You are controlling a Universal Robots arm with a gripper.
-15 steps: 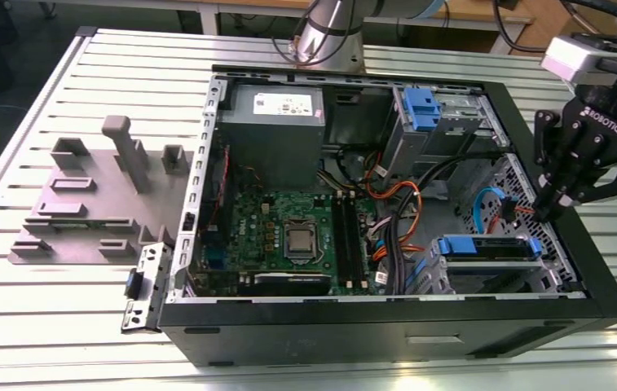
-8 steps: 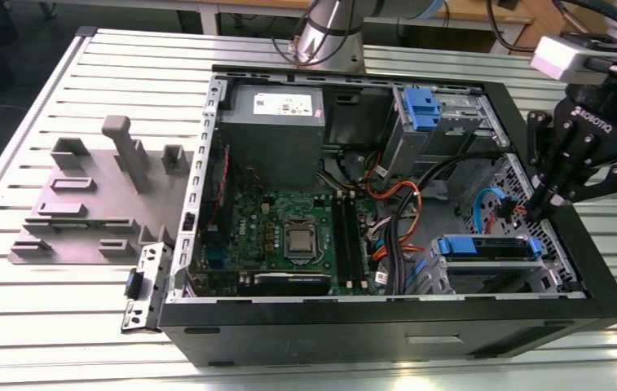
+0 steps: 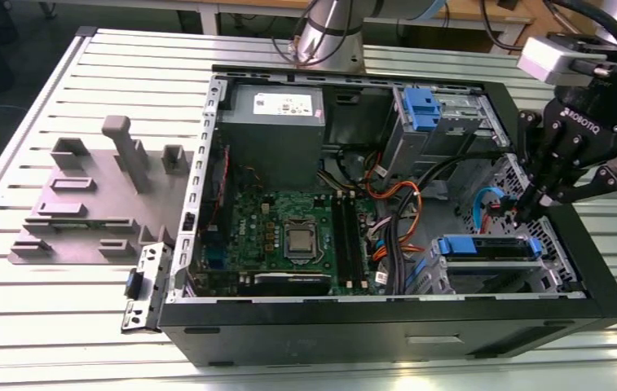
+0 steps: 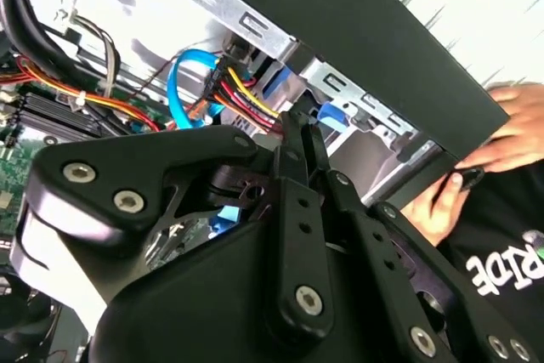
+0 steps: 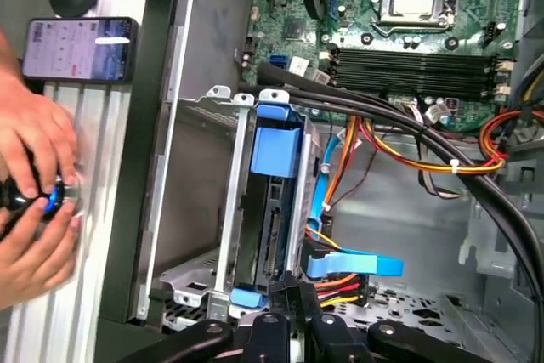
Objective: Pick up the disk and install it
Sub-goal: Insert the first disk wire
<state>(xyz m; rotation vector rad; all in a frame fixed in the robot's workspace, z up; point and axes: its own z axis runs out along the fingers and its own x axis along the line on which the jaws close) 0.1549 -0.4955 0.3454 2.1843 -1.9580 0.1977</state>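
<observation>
We see the gripper (image 3: 528,213) at the case's (image 3: 395,330) three o'clock side, fingers pressed together, just above the disk (image 3: 490,247) in its bay.

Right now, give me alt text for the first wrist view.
The disk in its blue bracket sits upright in the metal drive cage of the open computer case, the end effector just at its end. The motherboard lies beyond; a person's hands work outside the case.

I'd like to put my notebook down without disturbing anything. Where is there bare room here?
The slatted table is bare in front of the grey fixture block, left of the computer case in the exterior view. Inside the case it is crowded: cables, motherboard, and the pincer above the disk.
</observation>
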